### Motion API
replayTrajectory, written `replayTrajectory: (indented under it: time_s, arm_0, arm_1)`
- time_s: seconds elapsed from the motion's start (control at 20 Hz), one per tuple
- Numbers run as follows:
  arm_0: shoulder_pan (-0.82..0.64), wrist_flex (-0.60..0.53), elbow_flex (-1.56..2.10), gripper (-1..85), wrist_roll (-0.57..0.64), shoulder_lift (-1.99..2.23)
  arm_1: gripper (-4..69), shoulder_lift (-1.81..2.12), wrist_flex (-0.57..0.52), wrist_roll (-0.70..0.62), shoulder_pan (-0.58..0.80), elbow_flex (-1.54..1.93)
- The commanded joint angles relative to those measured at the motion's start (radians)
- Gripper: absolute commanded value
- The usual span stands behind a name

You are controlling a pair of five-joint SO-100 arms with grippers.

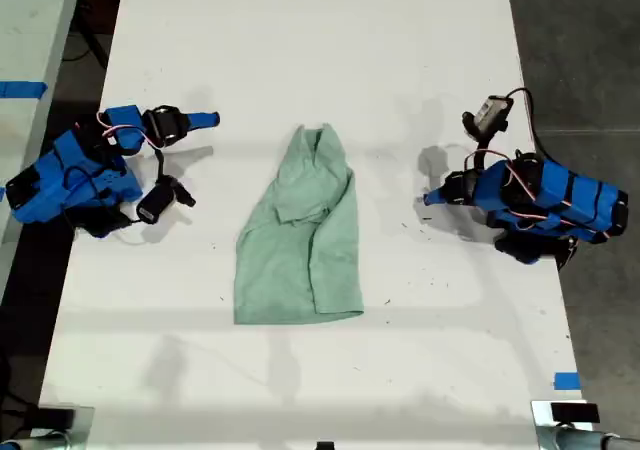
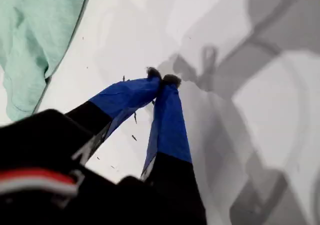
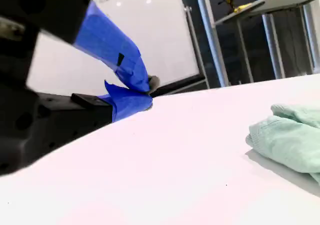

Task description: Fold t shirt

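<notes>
Jaws closed, t shirt (image 1: 300, 235) well apart.

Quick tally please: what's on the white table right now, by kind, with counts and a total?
Mint-green t shirt: 1, lying partly folded mid-table, touched by neither gripper
Blue robot arms: 2, my first gripper and my second gripper, both empty
Blue tape marks on the table: 1
Total: 4
</notes>
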Motion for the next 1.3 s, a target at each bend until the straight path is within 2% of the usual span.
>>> replayTrajectory:
  time_s: [0.0, 1.25]
  arm_0:
    - [0.006, 0.002, 0.035, -0.3, 0.008, 0.008]
    - [0.014, 0.005, 0.035, -0.3, 0.008, 0.008]
  arm_1:
    - [1.3, 0.009, 0.011, 0.018, -0.005, 0.025]
    - [1.3, 0.009, 0.02, 0.032, -0.005, 0.025]
